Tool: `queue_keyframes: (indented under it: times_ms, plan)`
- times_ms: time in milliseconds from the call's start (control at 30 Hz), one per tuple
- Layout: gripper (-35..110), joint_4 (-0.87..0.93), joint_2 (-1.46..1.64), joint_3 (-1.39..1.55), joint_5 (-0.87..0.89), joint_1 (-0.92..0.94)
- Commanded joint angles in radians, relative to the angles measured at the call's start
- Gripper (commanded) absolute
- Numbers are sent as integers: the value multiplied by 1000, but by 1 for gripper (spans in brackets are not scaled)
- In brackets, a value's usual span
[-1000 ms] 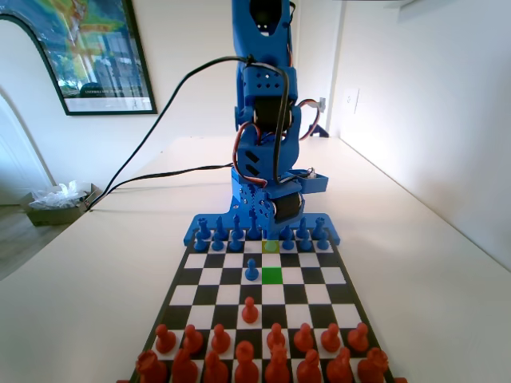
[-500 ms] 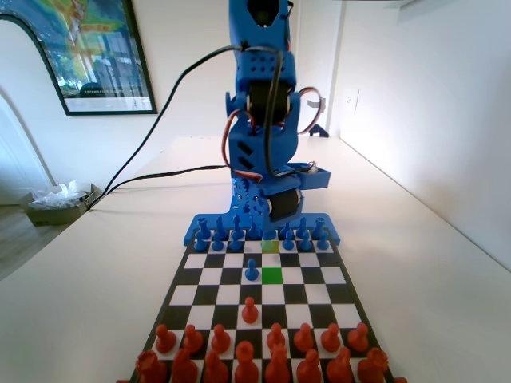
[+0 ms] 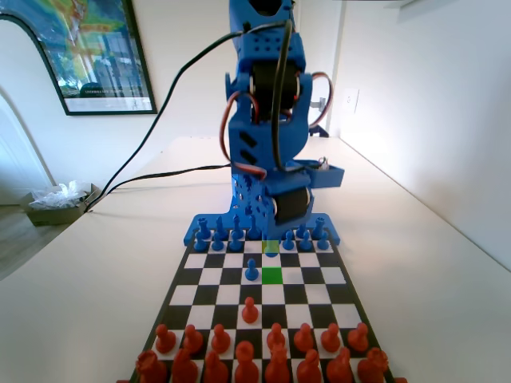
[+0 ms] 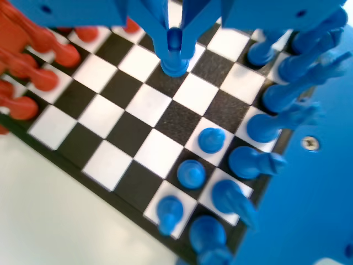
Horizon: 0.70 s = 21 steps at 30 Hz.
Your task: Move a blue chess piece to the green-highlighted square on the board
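Observation:
In the wrist view my gripper point(image 4: 174, 48) is shut on the blue chess piece point(image 4: 174, 62), a small pawn whose head sits between the jaws and whose base shows just below them over the board point(image 4: 116, 130). In the fixed view the gripper point(image 3: 271, 239) holds this pawn point(image 3: 271, 250) at the dull olive square point(image 3: 265, 246), two rows behind the green-highlighted square point(image 3: 272, 275). I cannot tell whether the pawn's base touches the board. The green square is bare.
A lone blue pawn point(image 3: 251, 271) stands just left of the green square, and a lone red pawn point(image 3: 250, 309) stands nearer the camera. Blue pieces point(image 3: 217, 238) line the far rows and red pieces point(image 3: 275, 363) the near rows. Blue pawns point(image 4: 210, 139) stand close below the gripper.
The arm has leaned forward over the board toward the camera. The pawn in the jaws now shows at the olive square, where the square showed bare before.

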Motion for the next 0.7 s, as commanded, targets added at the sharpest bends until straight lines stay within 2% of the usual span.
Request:
queue_keyframes:
  times_ms: [0, 667]
  plan:
    - [1, -15, -8, -63, -9, -18]
    - [1, -115, -55, -5, -38, 8]
